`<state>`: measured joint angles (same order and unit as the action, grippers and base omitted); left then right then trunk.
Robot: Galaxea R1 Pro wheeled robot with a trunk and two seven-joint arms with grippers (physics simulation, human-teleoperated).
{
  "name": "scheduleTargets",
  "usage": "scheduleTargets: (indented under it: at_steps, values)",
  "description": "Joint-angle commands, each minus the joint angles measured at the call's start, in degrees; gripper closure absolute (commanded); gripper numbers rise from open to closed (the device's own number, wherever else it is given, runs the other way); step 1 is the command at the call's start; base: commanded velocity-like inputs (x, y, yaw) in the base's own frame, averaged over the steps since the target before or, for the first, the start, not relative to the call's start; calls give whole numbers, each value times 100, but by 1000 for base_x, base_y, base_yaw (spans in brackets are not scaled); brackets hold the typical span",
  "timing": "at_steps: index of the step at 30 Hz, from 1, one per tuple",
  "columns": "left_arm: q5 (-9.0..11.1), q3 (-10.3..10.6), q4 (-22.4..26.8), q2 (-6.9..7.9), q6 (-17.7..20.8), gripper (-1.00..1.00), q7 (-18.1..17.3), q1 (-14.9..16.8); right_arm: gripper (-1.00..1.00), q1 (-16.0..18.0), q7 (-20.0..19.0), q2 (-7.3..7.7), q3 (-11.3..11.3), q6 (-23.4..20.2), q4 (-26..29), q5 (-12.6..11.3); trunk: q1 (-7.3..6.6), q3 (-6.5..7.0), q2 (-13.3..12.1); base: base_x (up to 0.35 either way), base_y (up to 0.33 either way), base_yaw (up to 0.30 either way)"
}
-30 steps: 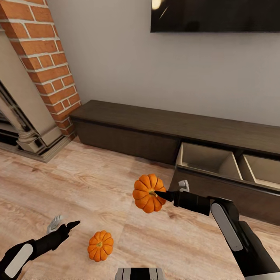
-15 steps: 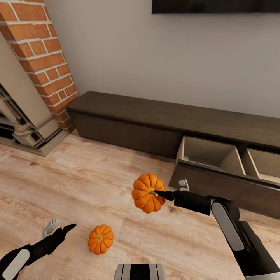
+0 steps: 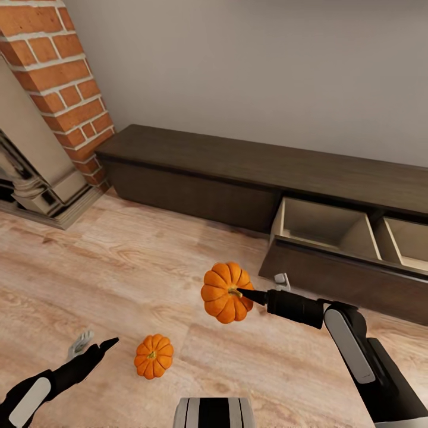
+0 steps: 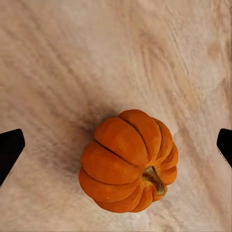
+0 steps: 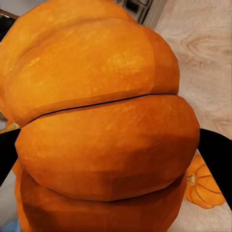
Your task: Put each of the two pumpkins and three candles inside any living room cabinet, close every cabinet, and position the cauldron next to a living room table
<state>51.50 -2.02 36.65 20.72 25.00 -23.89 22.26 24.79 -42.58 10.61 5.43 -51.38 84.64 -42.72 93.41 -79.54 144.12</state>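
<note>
One orange pumpkin hangs above the floor with my right gripper shut on it by the stem side; in the right wrist view this pumpkin bulges between the dark fingers. The other pumpkin lies on the wood floor, with my left gripper open a short way to its left. In the left wrist view that pumpkin sits between the wide-spread fingertips, untouched. The long low dark-brown cabinet runs along the wall, with one drawer pulled out, pale and empty inside. Candles, cauldron and table are out of view.
A brick column and an ornate fireplace stand at the left. A second pale compartment shows at the right edge. Wood floor lies open between me and the cabinet.
The whole view has shifted, so the dark screen on the wall has left the top of the picture. The right gripper still holds its pumpkin; the left gripper sits slightly closer to the floor pumpkin.
</note>
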Motion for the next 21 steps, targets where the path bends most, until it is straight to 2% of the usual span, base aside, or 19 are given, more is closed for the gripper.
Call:
scheduleTargets:
  at_steps: [1, 5, 9, 12, 21]
  values:
    - [40, -13, 23, 10, 20, -100, -8, 3, 100, 2, 4, 3, 2, -30, 1, -38, 1, -27, 3, 0, 0, 0]
    - [37, 8, 54, -16, -36, -100, -10, 3, 100, 0, 4, 3, 2, -30, -5, -57, 12, -115, 8, 0, 0, 0]
    - [41, 184, 73, -23, -46, -100, -10, 4, 100, 0, 5, 14, 2, -30, -28, -67, 22, -204, 14, 0, 0, 0]
    - [44, 241, 78, -32, -48, -100, -10, 6, 100, 0, 6, 25, 2, -36, -34, -91, 30, -270, 18, 0, 0, 0]
    - [36, 285, 79, -44, -55, -100, -4, 3, 100, 0, 4, 30, 2, -77, -35, -96, 53, -470, 30, 0, 0, 0]
